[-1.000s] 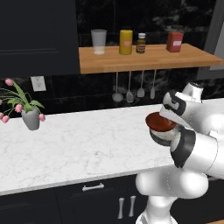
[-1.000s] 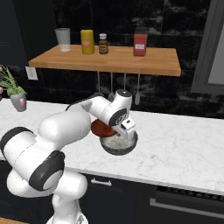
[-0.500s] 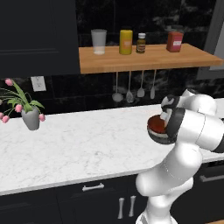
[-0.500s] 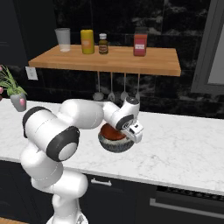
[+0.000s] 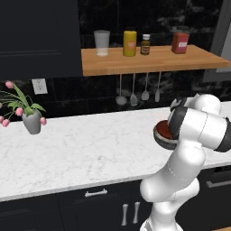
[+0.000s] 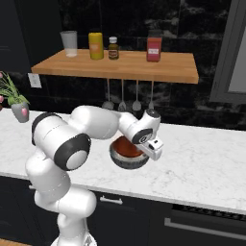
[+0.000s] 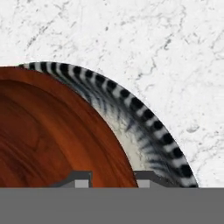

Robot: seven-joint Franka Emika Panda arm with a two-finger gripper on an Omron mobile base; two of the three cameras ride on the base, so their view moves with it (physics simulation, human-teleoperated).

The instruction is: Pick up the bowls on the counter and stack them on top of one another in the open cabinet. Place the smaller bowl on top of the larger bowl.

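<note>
The red bowl (image 6: 128, 145) sits nested inside the grey bowl (image 6: 129, 159), both on the table (image 6: 202, 163) below the wooden shelf (image 6: 120, 65); the gripper (image 7: 113, 178) is clenched on the red bowl's rim, its tips straddling the edge in the hand view.

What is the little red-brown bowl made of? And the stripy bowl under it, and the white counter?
The smaller bowl looks like polished wood: glossy, with curved grain lines. The larger bowl seems glazed ceramic: dark ribbed outside, pale speckled inside, though that is a guess. The counter looks like white marble with faint grey veins. Everything is rendered, so these are only looks.
</note>
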